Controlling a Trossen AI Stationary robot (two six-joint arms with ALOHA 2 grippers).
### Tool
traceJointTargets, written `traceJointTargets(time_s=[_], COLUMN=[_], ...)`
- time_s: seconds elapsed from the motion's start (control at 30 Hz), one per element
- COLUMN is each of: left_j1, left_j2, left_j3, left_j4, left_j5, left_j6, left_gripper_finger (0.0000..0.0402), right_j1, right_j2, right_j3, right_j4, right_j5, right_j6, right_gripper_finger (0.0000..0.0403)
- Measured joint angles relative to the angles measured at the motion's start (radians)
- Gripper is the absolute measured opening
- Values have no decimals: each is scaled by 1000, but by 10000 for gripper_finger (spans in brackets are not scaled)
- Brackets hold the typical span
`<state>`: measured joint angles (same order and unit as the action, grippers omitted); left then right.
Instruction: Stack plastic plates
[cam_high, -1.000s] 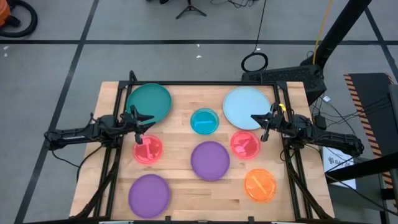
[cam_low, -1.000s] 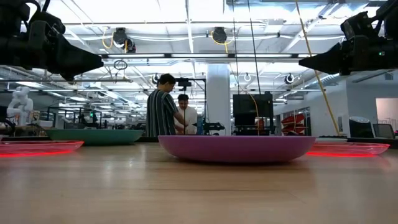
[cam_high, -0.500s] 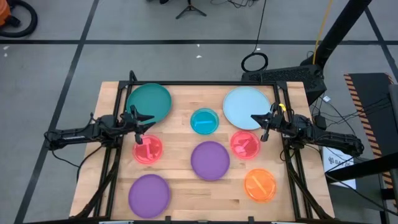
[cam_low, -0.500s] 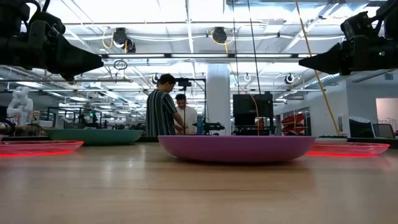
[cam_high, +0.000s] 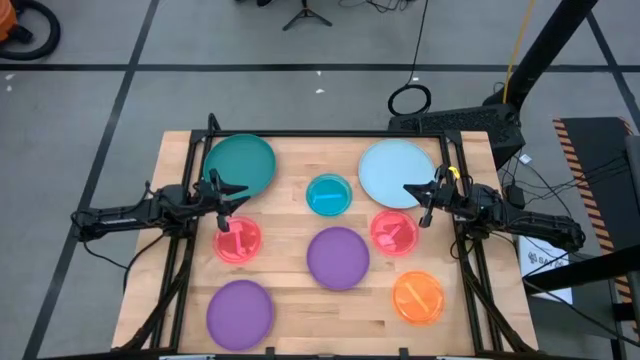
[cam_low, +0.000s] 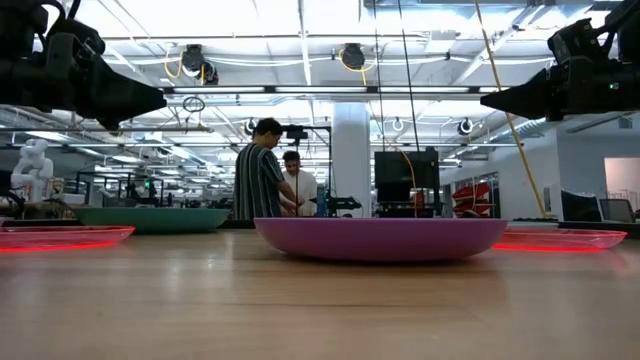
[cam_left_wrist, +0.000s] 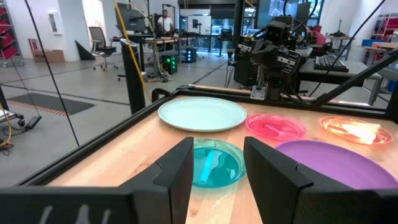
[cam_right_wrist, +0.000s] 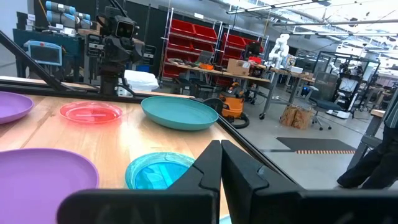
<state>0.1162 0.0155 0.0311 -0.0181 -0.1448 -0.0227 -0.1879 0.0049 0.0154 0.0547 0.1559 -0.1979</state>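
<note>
Eight plates lie flat and apart on the wooden table: dark green (cam_high: 239, 165), light blue (cam_high: 397, 173), small cyan (cam_high: 329, 195), two pink-red (cam_high: 237, 240) (cam_high: 394, 232), two purple (cam_high: 338, 258) (cam_high: 240, 313), orange (cam_high: 418, 298). My left gripper (cam_high: 228, 196) hovers open above the table between the green plate and the left pink-red one. It points toward the cyan plate (cam_left_wrist: 214, 165). My right gripper (cam_high: 418, 198) hovers shut between the light blue plate and the right pink-red one, also facing the cyan plate (cam_right_wrist: 158, 171). Both stay high above the tabletop in the low view (cam_low: 160, 100) (cam_low: 485, 103).
A dark metal frame (cam_high: 330, 133) runs along the table's far edge and sides. Bare wood lies between the plates and along the near edge (cam_high: 330, 335). People stand in the room beyond the table (cam_low: 262, 175).
</note>
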Motion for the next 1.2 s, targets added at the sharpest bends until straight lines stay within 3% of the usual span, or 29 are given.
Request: traceJointTargets(time_s=[0.1, 0.2, 0.27, 0.37, 0.57, 0.8, 0.97, 1.2], left_j1=[0, 0, 0, 0, 0, 0, 0, 0], left_j2=[0, 0, 0, 5, 5, 10, 14, 65], left_j3=[0, -2, -2, -2, -2, -1, -1, -1], left_j4=[1, 29, 68, 144, 396, 618, 604, 646], left_j5=[-1, -40, -42, -43, -37, -37, -27, -29], left_j6=[2, 37, 9, -46, -96, -197, -277, -295], left_gripper_finger=[147, 147, 147, 147, 147, 147, 147, 147], right_j1=[0, 0, 0, -1, -2, -2, -2, -10], right_j2=[0, 0, 0, 9, 81, 253, 397, 619], right_j3=[0, 0, 0, 0, 3, 123, 250, 463], right_j4=[0, 5, 22, 68, 241, 271, 242, 156], right_j5=[-1, -27, 33, 123, 138, 191, 198, 324], right_j6=[19, 223, 298, 281, 234, 240, 270, 268], right_gripper_finger=[4, 4, 4, 4, 4, 4, 4, 4])
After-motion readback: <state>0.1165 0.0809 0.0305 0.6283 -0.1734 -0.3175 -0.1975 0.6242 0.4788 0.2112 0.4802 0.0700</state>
